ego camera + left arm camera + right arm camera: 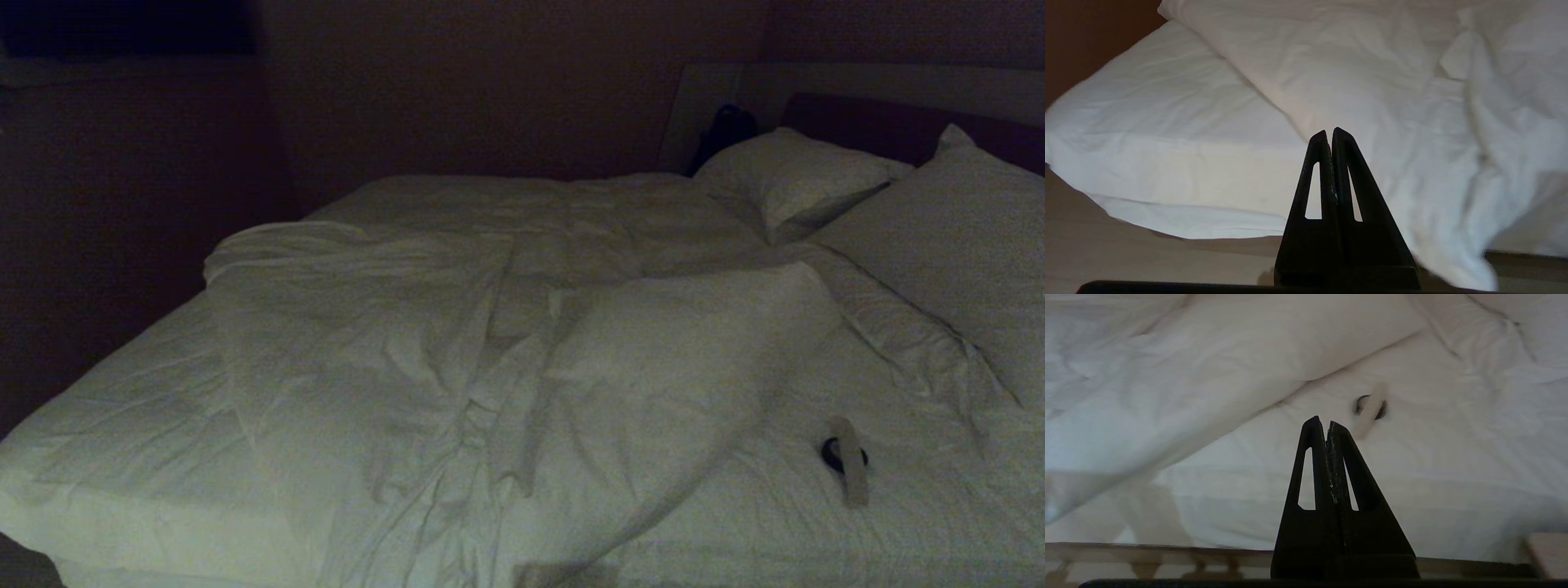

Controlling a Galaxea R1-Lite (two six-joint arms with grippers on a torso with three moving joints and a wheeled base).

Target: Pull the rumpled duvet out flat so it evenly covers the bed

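Dim room, dark walls behind a wide bed (106, 408) seen from the head camera. White sheet bare along the left side and near right. The duvet (424, 343) lies bunched and creased in a diagonal heap across the middle, one fold spilling over the near edge. Two white pillows (947, 237) at far right against a dark headboard (882, 126). Small dark round object with a pale strap (846, 459) rests on the sheet near the right. No legible writing or labels.

Left wrist view: left gripper (1329, 134) closed, fingers pressed together, empty, poised short of the mattress corner; duvet fold hangs just beyond.

Right wrist view: right gripper (1322, 424) likewise closed and empty, off the bed's near edge; the strapped object lies beyond it.
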